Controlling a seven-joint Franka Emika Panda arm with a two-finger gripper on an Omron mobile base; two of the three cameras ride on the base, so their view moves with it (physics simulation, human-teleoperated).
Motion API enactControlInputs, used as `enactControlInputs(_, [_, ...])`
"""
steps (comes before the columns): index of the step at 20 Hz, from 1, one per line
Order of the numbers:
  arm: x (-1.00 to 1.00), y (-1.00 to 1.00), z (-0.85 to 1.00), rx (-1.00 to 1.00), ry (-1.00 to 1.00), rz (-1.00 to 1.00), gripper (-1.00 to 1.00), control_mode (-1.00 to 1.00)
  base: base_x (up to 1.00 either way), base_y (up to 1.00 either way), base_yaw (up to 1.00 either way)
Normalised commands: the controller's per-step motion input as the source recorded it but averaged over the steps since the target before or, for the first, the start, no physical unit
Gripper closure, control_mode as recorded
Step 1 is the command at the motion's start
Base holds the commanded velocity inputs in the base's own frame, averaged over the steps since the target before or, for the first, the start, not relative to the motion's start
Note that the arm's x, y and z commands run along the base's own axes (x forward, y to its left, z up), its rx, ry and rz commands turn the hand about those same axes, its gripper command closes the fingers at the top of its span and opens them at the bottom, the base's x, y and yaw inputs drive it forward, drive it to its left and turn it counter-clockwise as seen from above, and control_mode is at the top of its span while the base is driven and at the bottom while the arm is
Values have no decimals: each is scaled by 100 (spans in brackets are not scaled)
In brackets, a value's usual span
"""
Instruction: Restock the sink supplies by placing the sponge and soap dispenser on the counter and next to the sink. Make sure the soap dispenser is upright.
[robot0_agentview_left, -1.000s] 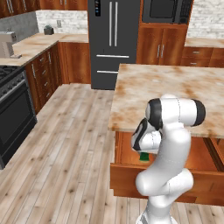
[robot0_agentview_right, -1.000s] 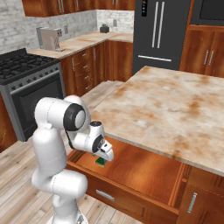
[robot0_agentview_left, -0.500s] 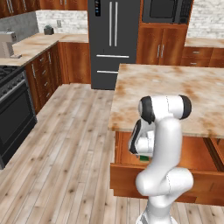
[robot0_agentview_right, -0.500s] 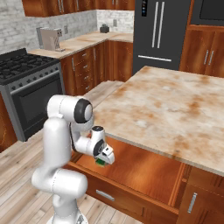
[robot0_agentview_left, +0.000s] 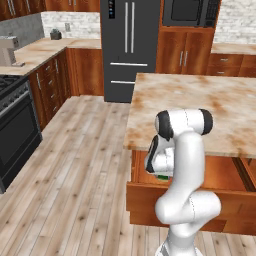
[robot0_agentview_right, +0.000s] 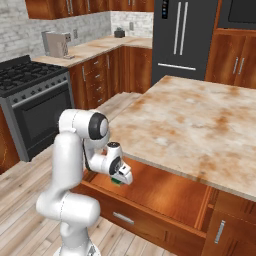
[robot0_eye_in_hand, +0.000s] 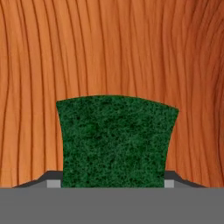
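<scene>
The green sponge (robot0_eye_in_hand: 113, 140) lies flat on the wooden floor of the island's open drawer (robot0_agentview_right: 165, 192). My gripper (robot0_eye_in_hand: 111, 183) reaches down into that drawer, and its dark fingertips (robot0_eye_in_hand: 52, 181) press against the sponge's two sides. From the base cameras a sliver of the sponge (robot0_agentview_left: 162, 176) (robot0_agentview_right: 116, 181) shows green under the hand, where the gripper (robot0_agentview_left: 161, 172) (robot0_agentview_right: 119, 179) hangs just below the island top's edge. The soap dispenser and the sink are out of view.
The marbled island top (robot0_agentview_left: 200, 100) ends just behind the hand. The drawer front (robot0_agentview_left: 150, 192) stands out toward my base. A black stove (robot0_agentview_right: 35, 95) and a beige counter (robot0_agentview_right: 95, 47) with a coffee machine (robot0_agentview_right: 56, 44) line the left wall, across open wood floor (robot0_agentview_left: 85, 150).
The hand has sunk a little deeper into the drawer, and the jaws have come in from wide open onto the sponge's sides. The base has stayed put.
</scene>
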Motion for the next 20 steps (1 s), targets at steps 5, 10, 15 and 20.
enactControlInputs(5, [-28,2,28,0,0,-3,100,-100,0,0,0])
enactControlInputs(10, [-54,-3,89,1,0,-8,100,-100,0,0,0])
enactControlInputs(15, [-39,-9,100,1,0,-10,100,-100,0,0,0])
enactControlInputs(20, [-61,0,100,3,0,-10,100,-100,0,0,0])
